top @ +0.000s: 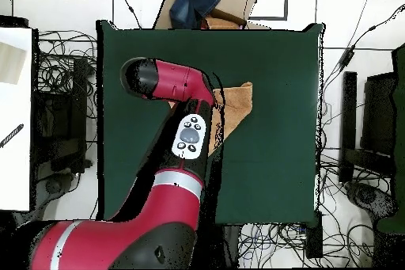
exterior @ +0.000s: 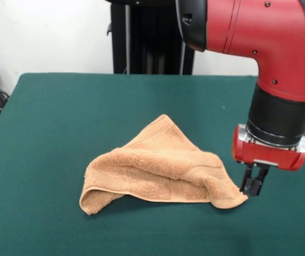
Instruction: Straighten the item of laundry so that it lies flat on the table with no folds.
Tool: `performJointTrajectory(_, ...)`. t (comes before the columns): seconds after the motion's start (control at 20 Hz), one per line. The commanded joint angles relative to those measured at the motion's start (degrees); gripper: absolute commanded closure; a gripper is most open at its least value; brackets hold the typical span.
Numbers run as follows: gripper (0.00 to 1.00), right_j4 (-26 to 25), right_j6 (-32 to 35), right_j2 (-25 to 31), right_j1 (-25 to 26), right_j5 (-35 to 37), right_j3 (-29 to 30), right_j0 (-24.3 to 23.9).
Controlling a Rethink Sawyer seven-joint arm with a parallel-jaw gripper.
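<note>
Green surface (exterior: 45, 117), cables beyond | towel (exterior: 157, 170) mid-surface, folded into a rumpled triangle | claw (exterior: 252, 184) at its 3 o'clock corner, fingers nearly together, apparently pinching it | soft, light, limp; hemmed corners look like best holds

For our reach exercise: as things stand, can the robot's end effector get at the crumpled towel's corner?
Probably yes. The end effector hangs right at the towel corner nearest it, low over the table, with nothing between them. Whether it already touches is unclear.
</note>
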Motion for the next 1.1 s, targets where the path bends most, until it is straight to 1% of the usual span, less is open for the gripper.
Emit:
performJointTrajectory(0.05, 1.0, -0.1, 10.0, 4.9, 1.6, 1.4, 6.1, -1.4)
performJointTrajectory(0.3, 1.0, -0.1, 9.8, 5.3, 1.3, 0.5, 6.6, -1.5)
performJointTrajectory(0.7, 1.0, -0.6, 9.3, 6.2, 0.6, -3.6, 8.2, -2.0)
performJointTrajectory(0.95, 1.0, -0.9, 9.9, 6.5, 0.0, -7.7, 9.3, -2.1)
performJointTrajectory(1.0, 0.0, -0.9, 10.0, 6.6, -0.1, -8.7, 9.6, -2.1)
performJointTrajectory(1.1, 0.0, -0.9, 10.0, 6.9, -0.3, -9.9, 10.2, -2.2)
